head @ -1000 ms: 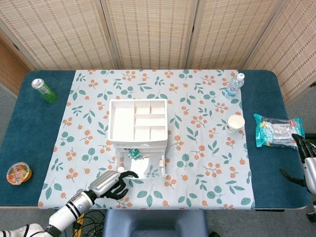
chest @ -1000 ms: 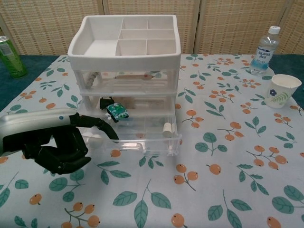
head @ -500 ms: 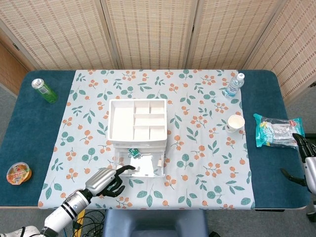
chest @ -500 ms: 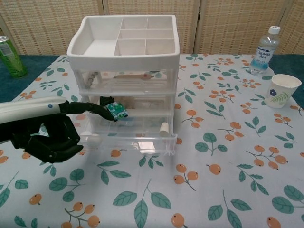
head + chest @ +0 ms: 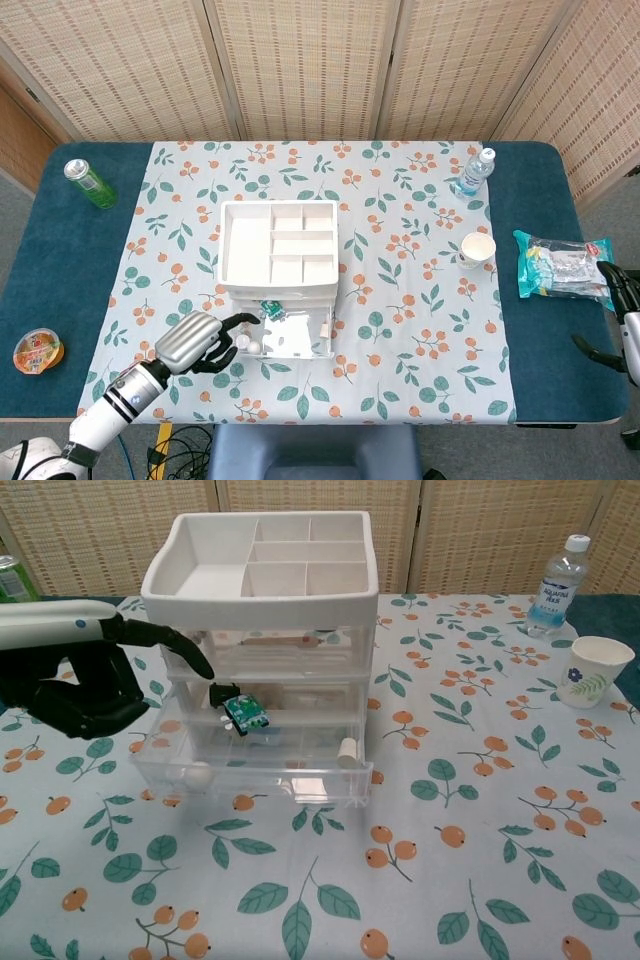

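From above, in the head view, the left hand hovers at the near left corner of the white drawer unit, which stands mid-bench on the leaf-print cloth. Its fingers are curled in with one stretched toward the pulled-out bottom drawer, and it holds nothing. The right hand shows only at the frame's right edge, beside the snack bag; whether it is spread or closed I cannot tell. A paper cup and a water bottle stand right of the unit, a green can at the far left and a jelly cup at the near left.

Closer in, the chest view shows the left hand dark-fingered, loosely curled, one fingertip at the unit's left side just above the open clear drawer. A small green packet sits inside that drawer, with a white ball at its front left.
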`<action>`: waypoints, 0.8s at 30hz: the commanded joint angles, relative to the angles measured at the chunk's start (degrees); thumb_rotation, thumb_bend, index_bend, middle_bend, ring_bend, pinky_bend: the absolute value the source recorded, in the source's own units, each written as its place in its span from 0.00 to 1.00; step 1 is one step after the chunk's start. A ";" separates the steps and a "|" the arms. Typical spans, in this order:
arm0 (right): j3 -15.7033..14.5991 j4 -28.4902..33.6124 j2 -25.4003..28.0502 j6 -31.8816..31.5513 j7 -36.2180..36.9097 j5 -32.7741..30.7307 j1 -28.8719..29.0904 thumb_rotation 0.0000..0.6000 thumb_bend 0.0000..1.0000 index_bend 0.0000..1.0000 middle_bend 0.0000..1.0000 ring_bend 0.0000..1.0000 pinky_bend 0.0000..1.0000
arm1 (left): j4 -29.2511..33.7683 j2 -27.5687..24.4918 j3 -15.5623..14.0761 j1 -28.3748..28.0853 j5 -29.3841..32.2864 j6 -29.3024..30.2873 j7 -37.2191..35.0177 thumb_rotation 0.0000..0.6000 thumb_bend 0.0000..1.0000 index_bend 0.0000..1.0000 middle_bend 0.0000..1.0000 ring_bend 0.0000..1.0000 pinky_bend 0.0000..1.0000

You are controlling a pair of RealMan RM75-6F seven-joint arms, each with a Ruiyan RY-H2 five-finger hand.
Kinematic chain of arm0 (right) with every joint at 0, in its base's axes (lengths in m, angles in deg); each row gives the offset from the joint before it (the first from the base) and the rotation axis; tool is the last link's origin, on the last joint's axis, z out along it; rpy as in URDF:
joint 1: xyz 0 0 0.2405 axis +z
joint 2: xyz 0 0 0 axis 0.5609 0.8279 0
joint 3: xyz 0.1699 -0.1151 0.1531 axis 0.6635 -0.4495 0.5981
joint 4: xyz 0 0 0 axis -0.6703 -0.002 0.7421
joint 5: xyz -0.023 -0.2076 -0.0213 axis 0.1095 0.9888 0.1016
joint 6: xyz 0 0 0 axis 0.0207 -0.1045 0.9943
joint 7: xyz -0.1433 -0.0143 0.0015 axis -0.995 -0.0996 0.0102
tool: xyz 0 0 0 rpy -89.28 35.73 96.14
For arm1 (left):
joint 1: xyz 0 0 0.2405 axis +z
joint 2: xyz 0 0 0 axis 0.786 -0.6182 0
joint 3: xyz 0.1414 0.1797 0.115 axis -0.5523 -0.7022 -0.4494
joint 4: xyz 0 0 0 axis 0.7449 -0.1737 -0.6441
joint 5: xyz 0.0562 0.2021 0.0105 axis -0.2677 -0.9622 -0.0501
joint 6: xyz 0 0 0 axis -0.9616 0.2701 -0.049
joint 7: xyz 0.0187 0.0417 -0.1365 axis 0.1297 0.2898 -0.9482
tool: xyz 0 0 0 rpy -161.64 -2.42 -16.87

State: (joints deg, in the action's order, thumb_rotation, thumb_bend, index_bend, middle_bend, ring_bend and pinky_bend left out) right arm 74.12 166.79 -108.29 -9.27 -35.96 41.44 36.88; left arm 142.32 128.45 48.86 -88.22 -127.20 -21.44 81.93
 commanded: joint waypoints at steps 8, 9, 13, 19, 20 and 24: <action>0.67 1.91 1.49 -0.57 -0.80 0.27 0.39 1.00 0.19 0.00 0.09 0.21 0.24 | -0.73 -3.84 1.73 -8.94 2.15 -14.24 -2.95 0.39 0.84 0.15 0.94 1.00 1.00; 0.67 2.05 1.61 -0.60 -0.83 0.27 0.38 1.00 0.19 0.00 0.09 0.21 0.24 | -0.92 -3.66 1.84 -9.53 2.60 -14.96 -2.39 0.36 0.84 0.15 0.94 1.00 1.00; 0.60 2.22 1.72 -0.67 -0.81 0.15 0.27 1.00 0.19 0.00 0.09 0.21 0.24 | -1.55 -3.02 2.41 -11.13 5.51 -16.50 0.21 0.15 0.85 0.12 0.95 1.00 1.00; 0.50 2.01 1.58 -0.90 -0.50 0.04 0.07 1.00 0.19 0.00 0.09 0.21 0.24 | -1.95 -2.12 2.22 -13.73 10.68 -19.22 5.13 0.00 0.87 0.08 0.96 1.00 1.00; 0.48 1.96 1.57 -0.96 -0.43 0.02 0.02 1.00 0.19 0.00 0.09 0.21 0.24 | -1.98 -1.97 2.08 -14.04 11.40 -19.33 6.15 0.00 0.87 0.07 0.96 1.00 1.00; 0.42 1.77 1.52 -1.14 -0.19 -0.13 -0.18 1.00 0.19 0.00 0.09 0.21 0.24 | -2.10 -1.28 1.37 -15.51 15.20 -20.19 9.73 0.00 0.87 0.05 0.96 1.00 1.00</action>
State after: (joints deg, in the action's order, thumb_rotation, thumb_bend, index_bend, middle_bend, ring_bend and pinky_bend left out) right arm 74.54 168.55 -106.77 -10.41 -36.15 41.31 36.71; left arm 140.36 126.66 50.69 -102.69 -113.83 -40.89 89.91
